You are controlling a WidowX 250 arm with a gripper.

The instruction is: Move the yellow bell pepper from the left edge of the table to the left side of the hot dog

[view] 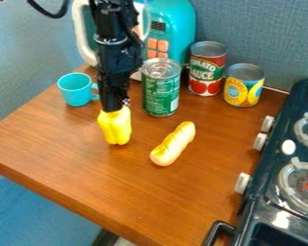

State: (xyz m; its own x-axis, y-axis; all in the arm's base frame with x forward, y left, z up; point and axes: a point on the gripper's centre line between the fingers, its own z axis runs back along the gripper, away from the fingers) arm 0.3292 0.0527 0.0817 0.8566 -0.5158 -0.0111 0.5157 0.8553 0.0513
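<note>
Camera view: over the tabletop (pixel 111 180) near the green can (pixel 161 91), the hand (pixel 115 107) seems closed on the yellow pepper (pixel 116 127), likely light, smooth and firm, best gripped high on its sides.

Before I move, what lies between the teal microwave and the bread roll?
The green can stands upright between the teal microwave and the bread roll, as the camera view shows.

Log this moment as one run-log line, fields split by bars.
gripper: at top of yellow bell pepper | teal mug: image-left of gripper | green can: upright, image-right of gripper | bread-like toy: image-right of pepper, on wooden counter
</note>
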